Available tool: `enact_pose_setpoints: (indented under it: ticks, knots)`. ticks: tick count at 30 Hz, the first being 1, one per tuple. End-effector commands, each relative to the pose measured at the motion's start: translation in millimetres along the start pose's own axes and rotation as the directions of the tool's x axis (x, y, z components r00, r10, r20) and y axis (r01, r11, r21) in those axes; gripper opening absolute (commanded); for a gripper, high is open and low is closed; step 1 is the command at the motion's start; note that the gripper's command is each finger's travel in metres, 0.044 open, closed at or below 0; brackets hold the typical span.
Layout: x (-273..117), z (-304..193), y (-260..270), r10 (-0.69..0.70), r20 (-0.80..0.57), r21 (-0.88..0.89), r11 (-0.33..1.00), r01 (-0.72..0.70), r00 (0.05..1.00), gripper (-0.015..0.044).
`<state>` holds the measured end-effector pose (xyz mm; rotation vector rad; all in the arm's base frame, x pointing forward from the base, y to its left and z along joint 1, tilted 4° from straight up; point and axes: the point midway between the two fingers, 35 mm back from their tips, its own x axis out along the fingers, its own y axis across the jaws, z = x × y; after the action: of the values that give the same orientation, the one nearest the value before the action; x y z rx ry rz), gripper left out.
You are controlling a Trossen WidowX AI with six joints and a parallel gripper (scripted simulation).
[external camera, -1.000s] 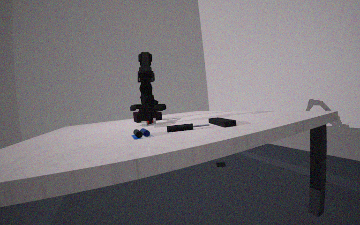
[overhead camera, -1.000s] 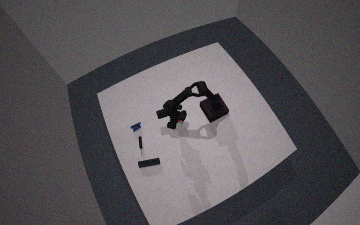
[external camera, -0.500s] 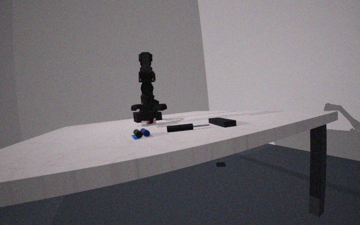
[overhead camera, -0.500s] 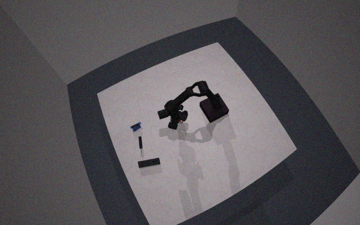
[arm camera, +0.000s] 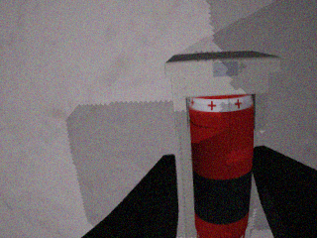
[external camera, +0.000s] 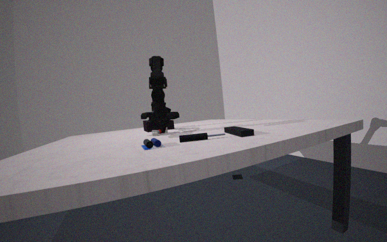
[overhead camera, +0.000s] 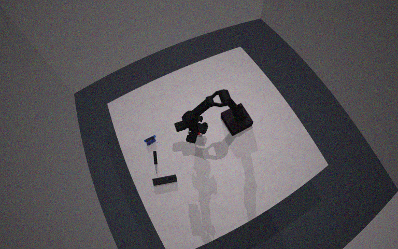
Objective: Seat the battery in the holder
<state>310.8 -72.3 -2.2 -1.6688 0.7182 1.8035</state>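
The red battery (overhead camera: 199, 134) (external camera: 159, 131) (arm camera: 223, 141), with a black band and a white band of plus signs, lies lengthwise in the pale, see-through holder (external camera: 155, 132) (arm camera: 185, 198). In the wrist view its plus end reaches the holder's lip (arm camera: 198, 74), and its terminal tip is out of sight there. It looks in line with the side wall. My gripper (arm camera: 214, 162) is open a little, its black fingers standing on both sides of the battery and holder, with a gap beside the battery. The flat end and the spring are out of view, so their contact cannot be told.
A blue piece (overhead camera: 145, 140) (external camera: 145, 147) with a black cylinder (external camera: 147, 143) and a blue cylinder (external camera: 155, 142) lies farther out from the arm. A black-handled screwdriver (overhead camera: 155, 157) (external camera: 193, 137) and a black box (overhead camera: 164, 179) (external camera: 239, 131) lie beyond it.
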Motion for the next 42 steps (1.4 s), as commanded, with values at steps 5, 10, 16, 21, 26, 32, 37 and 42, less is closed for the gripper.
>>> enact_pose_setpoints:
  ticks: [5,10,16,21,26,32,37,42]
  knots:
    - [-10,1,0,-0.002,0.0,0.0,1.0,0.002,1.0,0.0162]
    - [-15,1,1,-0.002,0.0,-0.001,1.0,0.002,1.0,0.0162]
    - [-39,2,2,0.0,0.002,0.0,1.0,0.0,1.0,0.0267]
    - [-86,9,7,-0.001,-0.001,-0.001,1.0,0.001,1.0,0.0399]
    - [-88,9,7,-0.001,-0.001,-0.001,1.0,0.001,1.0,0.044]
    - [-88,9,7,-0.001,-0.001,-0.001,1.0,0.001,1.0,0.044]
    - [-88,9,7,-0.001,-0.001,-0.001,1.0,0.001,1.0,0.044]
    - [-88,9,7,-0.001,-0.001,-0.001,1.0,0.001,1.0,0.044]
